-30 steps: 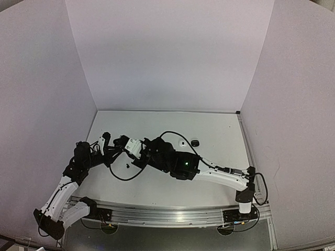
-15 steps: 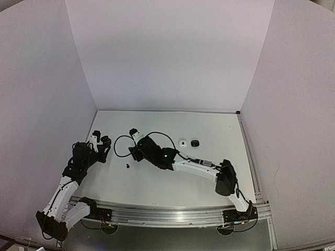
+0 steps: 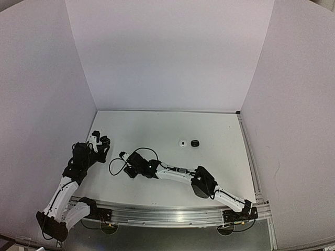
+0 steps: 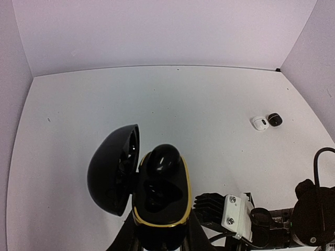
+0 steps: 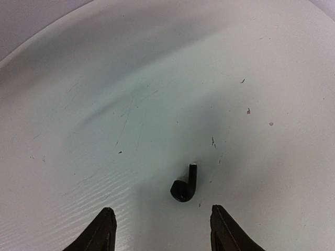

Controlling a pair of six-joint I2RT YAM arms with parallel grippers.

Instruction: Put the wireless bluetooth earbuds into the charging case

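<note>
White table [image 3: 209, 125], walled on three sides. At its left the left claw [image 3: 98, 141] grips the open black case [image 4: 159, 196]; one bud [image 4: 163, 159] is seated and the near slot looks empty, though it is dark. Near-left, the right claw [image 5: 162, 222] hangs wide over a loose black earbud [image 5: 186, 187] lying on the table. This is the pick-up step. Next: lower, straddle it, close gently.

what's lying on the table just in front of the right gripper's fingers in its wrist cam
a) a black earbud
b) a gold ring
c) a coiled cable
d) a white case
a: the right wrist view shows a small black earbud, stem pointing up in the picture, lying on the table just ahead of the open right gripper, with neither finger touching it.
</note>
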